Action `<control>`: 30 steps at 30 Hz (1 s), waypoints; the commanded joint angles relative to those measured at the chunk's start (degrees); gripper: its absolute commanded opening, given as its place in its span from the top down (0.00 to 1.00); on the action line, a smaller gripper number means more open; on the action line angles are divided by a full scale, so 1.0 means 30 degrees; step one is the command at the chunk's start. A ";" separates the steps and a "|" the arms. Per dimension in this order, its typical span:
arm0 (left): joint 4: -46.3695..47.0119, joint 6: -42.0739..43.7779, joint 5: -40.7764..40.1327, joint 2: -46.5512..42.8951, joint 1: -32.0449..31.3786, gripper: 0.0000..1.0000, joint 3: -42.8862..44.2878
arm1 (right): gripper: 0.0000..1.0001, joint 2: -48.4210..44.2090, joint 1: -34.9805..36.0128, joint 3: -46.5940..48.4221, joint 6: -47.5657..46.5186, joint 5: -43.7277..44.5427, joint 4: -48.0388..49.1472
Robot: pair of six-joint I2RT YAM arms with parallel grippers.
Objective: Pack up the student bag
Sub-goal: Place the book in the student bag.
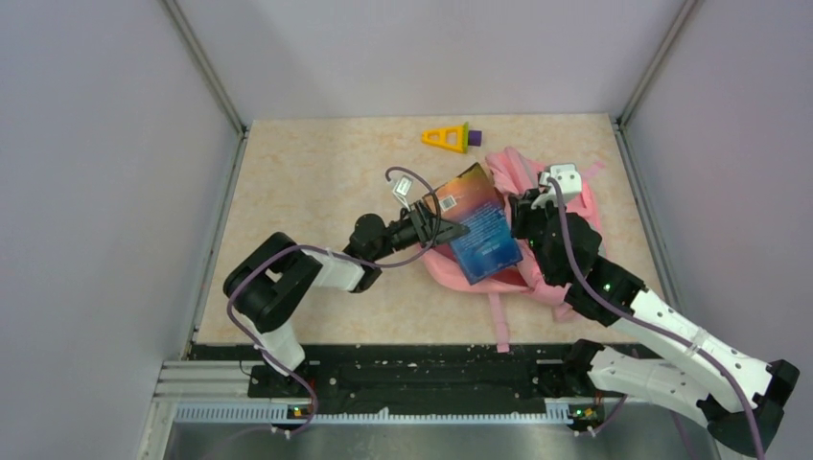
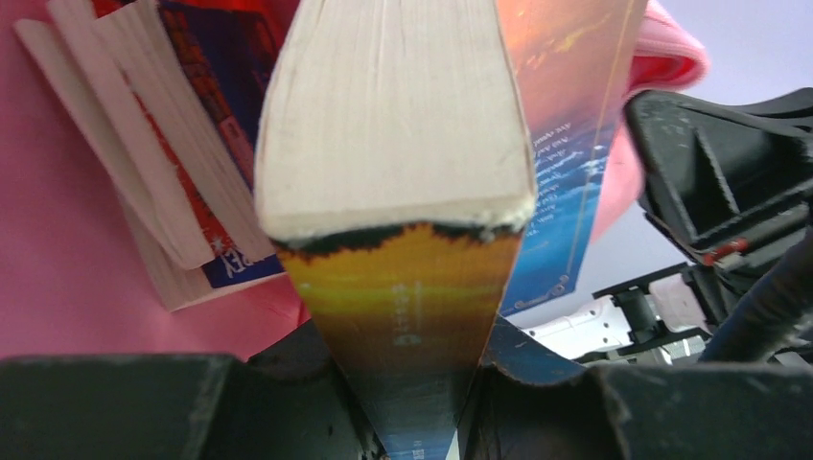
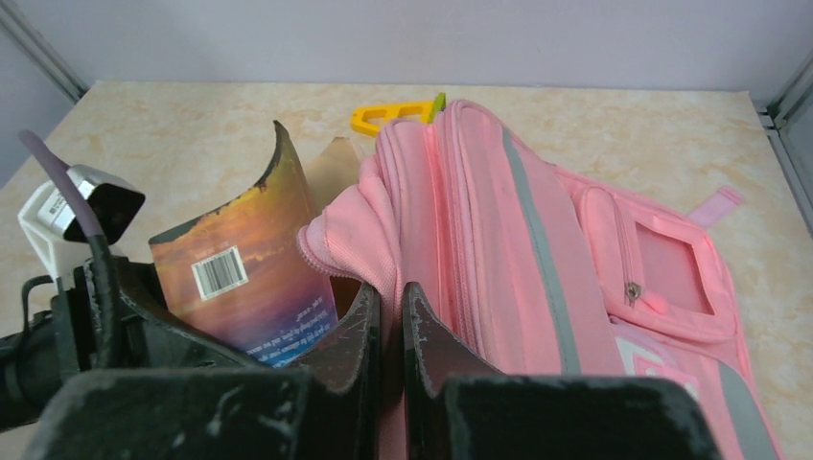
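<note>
Top external view showed the student bag lying on the beige counter, on its right half, straps trailing toward the near edge. The left hand reached in from the bag's left side and pinched a thick paperback book by its left edge; the orange-and-blue cover lay tilted across the bag's mouth. From the left wrist view, the book's cream page block stood straight up out of the black fingers, which clamped it on both sides. A thinner booklet with fanned white pages rested on pink fabric just left of it.

In the right wrist view, the right hand was at the bag's open edge, its fingers pressed nearly together on a fold of pink fabric. The book's barcoded back cover curved up just left of that fold. A yellow triangular toy with a purple end lay on the counter beyond the bag, apart from it.
</note>
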 commanded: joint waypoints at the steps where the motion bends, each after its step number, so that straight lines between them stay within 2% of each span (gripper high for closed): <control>1: 0.3072 0.0487 -0.0983 0.0210 -0.0147 1.00 0.1290 | 1.00 -0.1185 0.0136 0.0917 0.0783 -0.1353 0.4985; 7: 0.0831 0.1822 -0.1782 0.0121 -0.0147 1.00 0.0611 | 1.00 -0.1515 0.0136 0.0567 0.0583 -0.1075 0.5502; 13: -0.0442 0.1872 -0.1733 0.0619 -0.0162 1.00 0.0825 | 1.00 -0.1614 0.0130 0.0405 0.0563 -0.1118 0.5854; 20: -0.4795 0.3544 -0.3691 -0.0353 -0.0147 1.00 0.0648 | 1.00 -0.1928 0.0151 0.0641 0.0509 -0.1390 0.5753; 30: -0.6387 0.3498 -0.2560 0.0048 -0.0499 1.00 0.2132 | 1.00 -0.1413 0.0128 0.0749 0.0561 -0.1725 0.5884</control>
